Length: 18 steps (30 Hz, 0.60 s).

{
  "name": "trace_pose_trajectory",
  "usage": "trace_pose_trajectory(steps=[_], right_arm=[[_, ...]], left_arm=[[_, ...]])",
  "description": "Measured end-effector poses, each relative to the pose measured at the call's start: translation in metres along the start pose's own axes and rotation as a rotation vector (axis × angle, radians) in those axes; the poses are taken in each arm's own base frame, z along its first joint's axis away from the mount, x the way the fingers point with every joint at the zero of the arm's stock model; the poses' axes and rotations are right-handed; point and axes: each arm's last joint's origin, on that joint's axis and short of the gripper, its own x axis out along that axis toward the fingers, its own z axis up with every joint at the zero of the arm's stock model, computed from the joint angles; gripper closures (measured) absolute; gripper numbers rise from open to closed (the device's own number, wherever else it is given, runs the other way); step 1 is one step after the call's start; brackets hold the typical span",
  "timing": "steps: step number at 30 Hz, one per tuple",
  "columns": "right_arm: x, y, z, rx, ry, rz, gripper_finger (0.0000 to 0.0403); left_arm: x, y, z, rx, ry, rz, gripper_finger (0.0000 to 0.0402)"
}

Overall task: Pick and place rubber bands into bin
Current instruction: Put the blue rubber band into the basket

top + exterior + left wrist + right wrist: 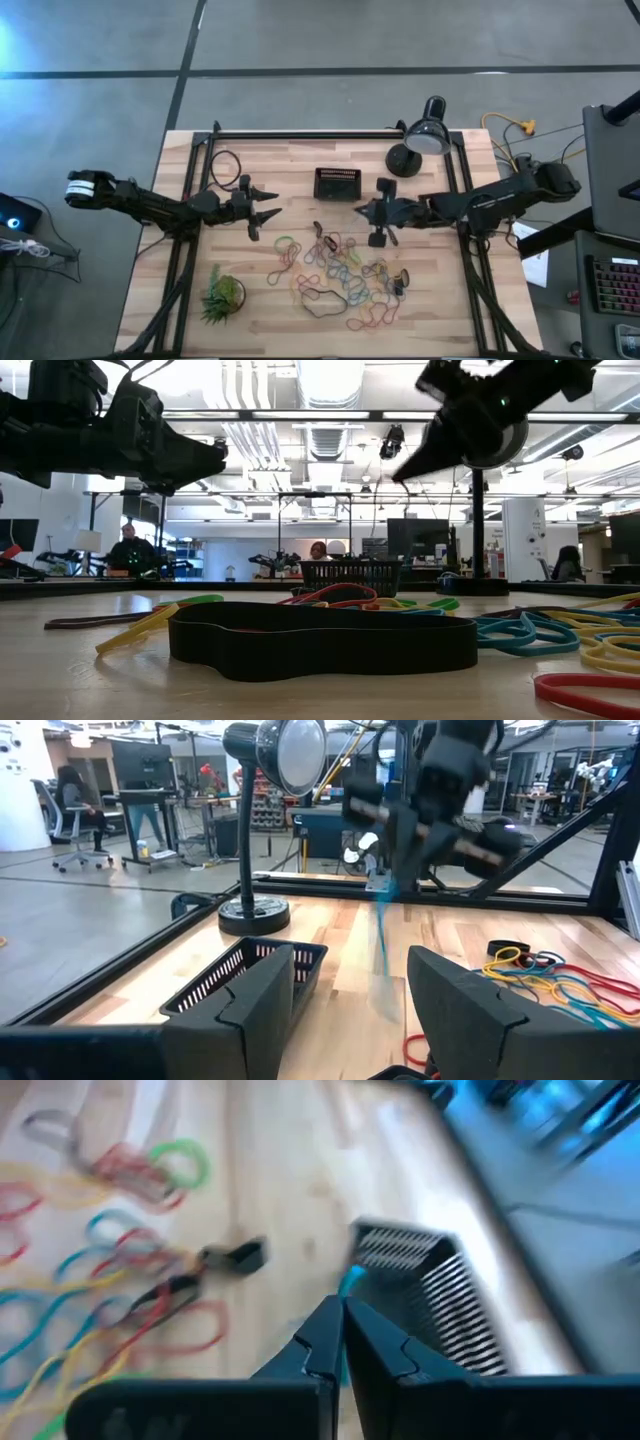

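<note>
Pale wooden tabletop under a dark frame, open workshop beyond. Left gripper released, jaws spread, waiting at the left side. Right gripper clenched on a thin blue rubber band, hanging slack from its tips, just right of the small black slotted bin at the far middle. Loose coloured rubber bands heaped on the near half, well apart from the bin. Carry step, by the look: next, shift left over the bin, then let go.
</note>
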Motion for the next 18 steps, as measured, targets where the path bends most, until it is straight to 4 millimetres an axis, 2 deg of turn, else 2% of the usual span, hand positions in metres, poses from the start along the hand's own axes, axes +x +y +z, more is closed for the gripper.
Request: trace_pose_trajectory(steps=[7, 18], right_arm=[[0.0, -0.021, 0.009, -0.025, -0.067, -0.103, 0.0395], [0.029, -0.044, 0.006, -0.049, -0.095, -0.156, 0.0394]], left_arm=[[0.0, 0.0, 0.0, 0.0, 0.0, 0.003, 0.0219], [0.0, 0.0, 0.0, 0.001, 0.001, 0.003, 0.0219]])
